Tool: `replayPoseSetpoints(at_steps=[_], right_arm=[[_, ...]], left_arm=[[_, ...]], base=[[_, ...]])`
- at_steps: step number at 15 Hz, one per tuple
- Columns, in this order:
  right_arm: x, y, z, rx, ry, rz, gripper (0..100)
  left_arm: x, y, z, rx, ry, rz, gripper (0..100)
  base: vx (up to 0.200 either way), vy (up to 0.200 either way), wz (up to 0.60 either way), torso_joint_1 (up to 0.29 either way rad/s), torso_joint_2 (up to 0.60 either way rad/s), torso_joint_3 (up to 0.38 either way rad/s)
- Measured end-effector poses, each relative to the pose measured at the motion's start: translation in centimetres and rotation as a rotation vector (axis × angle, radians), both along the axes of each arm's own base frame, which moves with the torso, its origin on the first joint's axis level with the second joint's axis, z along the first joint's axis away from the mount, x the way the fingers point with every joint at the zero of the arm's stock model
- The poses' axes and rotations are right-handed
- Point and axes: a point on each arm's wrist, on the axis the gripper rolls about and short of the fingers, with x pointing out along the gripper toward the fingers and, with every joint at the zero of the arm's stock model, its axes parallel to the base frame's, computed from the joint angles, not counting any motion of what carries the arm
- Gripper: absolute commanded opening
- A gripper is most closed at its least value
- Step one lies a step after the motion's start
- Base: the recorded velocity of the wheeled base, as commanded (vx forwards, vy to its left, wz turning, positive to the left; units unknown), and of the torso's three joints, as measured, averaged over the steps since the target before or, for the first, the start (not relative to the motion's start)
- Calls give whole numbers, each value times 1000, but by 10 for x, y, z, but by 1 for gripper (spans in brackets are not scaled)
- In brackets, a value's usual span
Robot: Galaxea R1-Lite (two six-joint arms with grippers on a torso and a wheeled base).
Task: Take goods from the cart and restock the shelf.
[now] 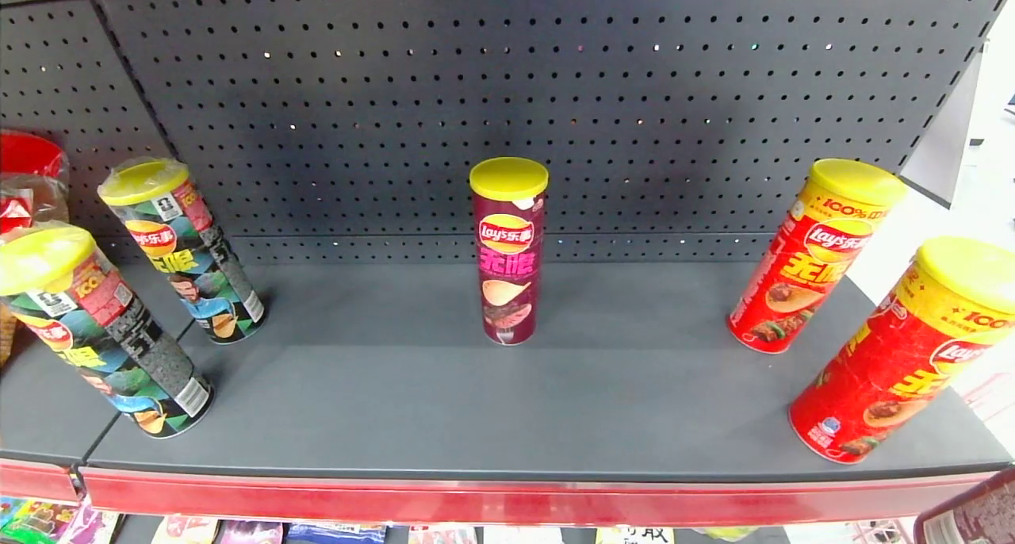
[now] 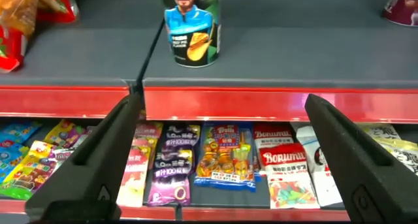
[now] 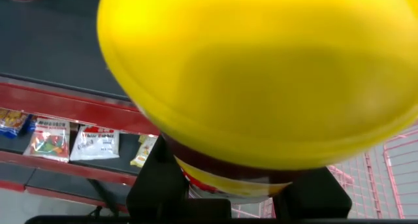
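Matte grey shelf with glossy red lip and perforated back panel, purple can upright mid-board with bare room either side. Left gripper jaws spread wide apart just short of the lip, a patterned cylindrical can straight beyond them, crinkly sweet packets below them. Right gripper jaws clamped on a purple can with a smooth round yellow lid, shelf lip beyond.
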Motion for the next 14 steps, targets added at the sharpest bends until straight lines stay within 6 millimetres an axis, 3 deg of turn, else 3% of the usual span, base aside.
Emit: replayPoseSetpoints(at_steps=[3, 12, 14], right_arm=[[-9, -1, -3, 25, -46, -2, 0], [-23, -4, -14, 19, -112, 7, 0], [-25, -2, -16, 41, -114, 102, 0]], left_arm=[[0, 0, 0, 0, 0, 0, 100], [1, 0, 0, 8, 11, -12, 100], [0, -1, 6, 24, -2, -59, 100]], base=[[-200, 0, 0, 5, 1, -2], [0, 0, 0, 0, 0, 0], [0, 0, 0, 0, 0, 0]])
